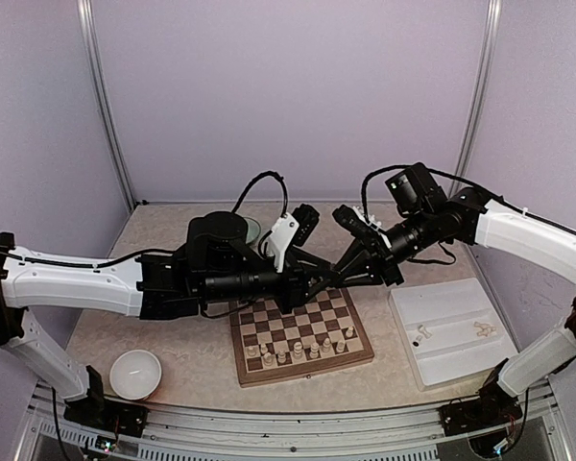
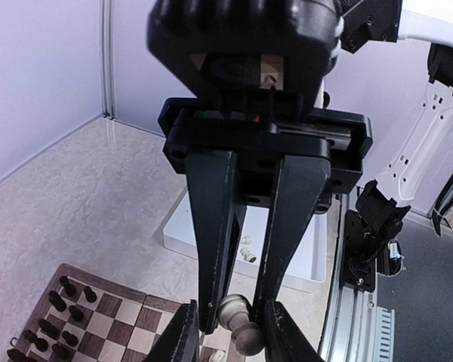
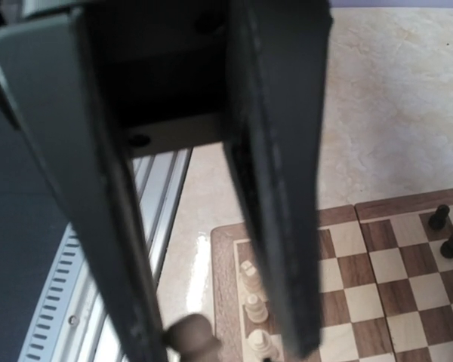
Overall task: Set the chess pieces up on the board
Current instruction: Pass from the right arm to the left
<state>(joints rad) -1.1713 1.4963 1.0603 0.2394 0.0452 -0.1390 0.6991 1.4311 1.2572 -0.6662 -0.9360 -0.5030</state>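
My left gripper point(image 2: 238, 313) is closing on a cream pawn point(image 2: 245, 332), held in the air above the far right part of the board point(image 1: 302, 336). My right gripper point(image 3: 226, 347) is nearly shut, with one finger on each side of that pawn, which shows as a blur point(image 3: 189, 335) by the left finger. In the top view the two grippers meet tip to tip, left point(image 1: 326, 279) and right point(image 1: 350, 271). Several cream pieces point(image 1: 298, 351) stand on the board's near rows and also show in the right wrist view point(image 3: 253, 302). Dark pieces point(image 2: 60, 317) stand at the far end.
A white tray point(image 1: 451, 331) at the right holds a few loose cream pieces point(image 1: 420, 334); it also shows in the left wrist view point(image 2: 181, 234). A white bowl point(image 1: 134, 373) sits at the near left. A round dish point(image 1: 252, 229) lies behind the left arm.
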